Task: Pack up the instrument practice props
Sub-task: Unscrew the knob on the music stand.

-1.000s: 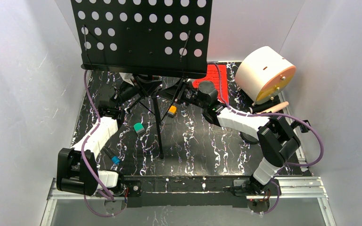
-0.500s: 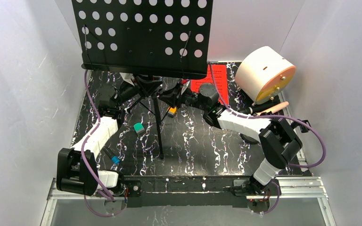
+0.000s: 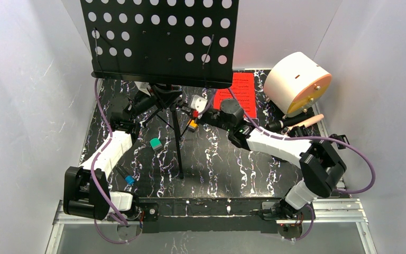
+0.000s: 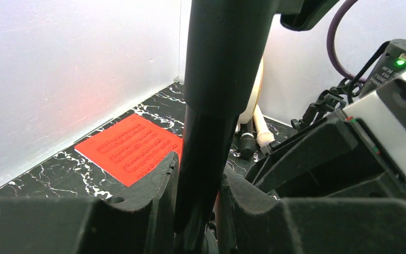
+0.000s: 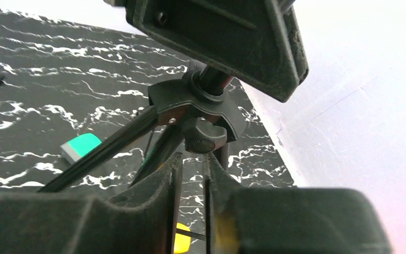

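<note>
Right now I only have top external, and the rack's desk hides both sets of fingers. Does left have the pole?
Observer: Yes. In the left wrist view, the left gripper has its fingers on either side of the music rack pole, pressed against it.
Operator: And right?
Observer: The right gripper points up at the black knob on the tripod collar. Its fingers are nearly together, with the tips just under the knob.
Operator: Gripping the knob?
Observer: Cannot tell. The tips reach the knob's lower edge, but the right wrist view doesn't show clear contact.
</note>
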Tool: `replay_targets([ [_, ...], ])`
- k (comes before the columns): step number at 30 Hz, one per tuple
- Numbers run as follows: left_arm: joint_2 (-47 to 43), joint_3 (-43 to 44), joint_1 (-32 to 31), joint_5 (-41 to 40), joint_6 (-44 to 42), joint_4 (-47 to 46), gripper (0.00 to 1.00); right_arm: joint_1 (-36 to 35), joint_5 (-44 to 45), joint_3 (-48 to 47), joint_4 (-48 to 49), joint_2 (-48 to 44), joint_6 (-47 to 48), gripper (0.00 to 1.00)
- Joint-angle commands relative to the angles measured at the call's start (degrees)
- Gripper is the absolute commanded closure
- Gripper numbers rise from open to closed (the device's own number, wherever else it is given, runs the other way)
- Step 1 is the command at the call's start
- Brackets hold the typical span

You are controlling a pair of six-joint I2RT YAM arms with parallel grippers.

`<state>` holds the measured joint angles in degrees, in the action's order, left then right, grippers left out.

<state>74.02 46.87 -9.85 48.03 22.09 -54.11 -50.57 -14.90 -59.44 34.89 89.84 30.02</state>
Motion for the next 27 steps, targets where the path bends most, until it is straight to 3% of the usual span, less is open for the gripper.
replay_targets([
  [1, -0.4, 1.2, -0.4, -0.2, 4.5, 5.1, 1.00, 0.3, 0.7, 1.0, 6.6, -5.6, -21.6, 0.64],
  [6, -0.4, 1.2, -0.4, -0.2, 4.3, 5.2, 1.00, 1.7, 12.2, 0.1, 3.4, -7.3, -48.3, 0.48],
  [9, -0.4, 1.1, -0.4, -0.3, 4.2, 5.2, 1.00, 2.7, 13.6, -0.8, 1.6, -7.2, -62.9, 0.39],
  [13, -0.4, 1.1, -0.5, -0.4, 4.2, 5.2, 1.00, 3.8, 13.2, -1.5, -0.8, -5.5, -79.3, 0.39],
  [22, -0.5, 1.1, -0.8, -0.4, 4.0, 5.4, 1.00, 4.1, 9.2, -4.5, -1.2, -0.4, -90.5, 0.38],
  [27, -0.4, 1.1, -0.8, -0.4, 4.0, 5.4, 1.00, 4.2, 6.0, -4.2, 2.1, 2.3, -94.0, 0.46],
])
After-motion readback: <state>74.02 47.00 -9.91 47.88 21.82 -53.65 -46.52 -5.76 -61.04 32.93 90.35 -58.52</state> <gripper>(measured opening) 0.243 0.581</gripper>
